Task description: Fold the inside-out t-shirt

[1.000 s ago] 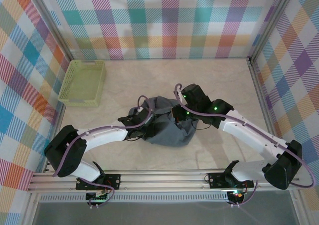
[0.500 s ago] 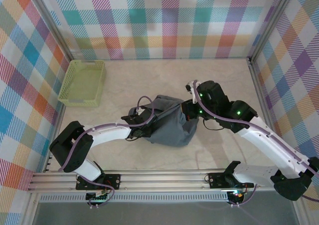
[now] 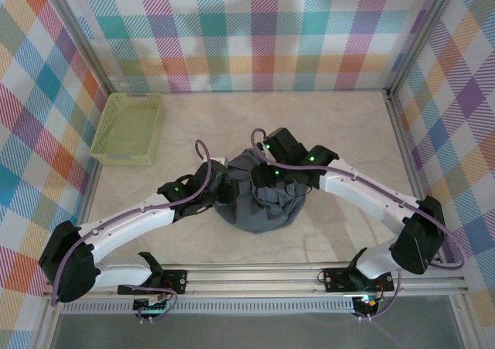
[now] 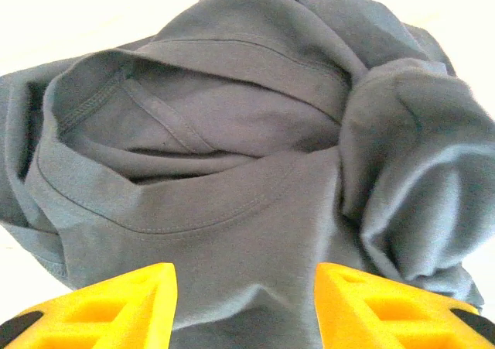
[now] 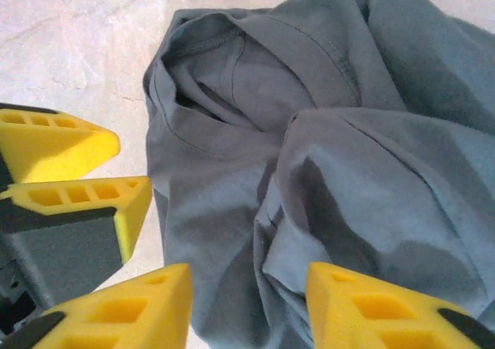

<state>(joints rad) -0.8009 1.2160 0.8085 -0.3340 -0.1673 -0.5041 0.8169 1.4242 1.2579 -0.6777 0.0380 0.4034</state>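
Observation:
The inside-out t-shirt (image 3: 259, 210) lies bunched in a rounded dark grey heap at the middle of the table. Its neck opening (image 4: 155, 124) faces up, with inner seams showing. My left gripper (image 3: 224, 192) is at the heap's left edge; its yellow jaws (image 4: 246, 310) stand apart over the cloth just below the collar, gripping nothing. My right gripper (image 3: 267, 183) hangs over the heap's top. It is open (image 5: 247, 306), and a loose fold of t-shirt (image 5: 348, 132) lies under the gap. The left gripper's yellow fingers (image 5: 77, 198) show beside the shirt's left edge.
A lime-green mesh basket (image 3: 128, 128) stands at the back left, well away from the shirt. Bare marbled tabletop (image 3: 348, 124) surrounds the heap. Plaid walls and metal posts close in the left, back and right sides.
Both grippers have opened and let go of the cloth. The right gripper swung left from the shirt's right side to over its top. The shirt went from a stretched shape to a rounder heap.

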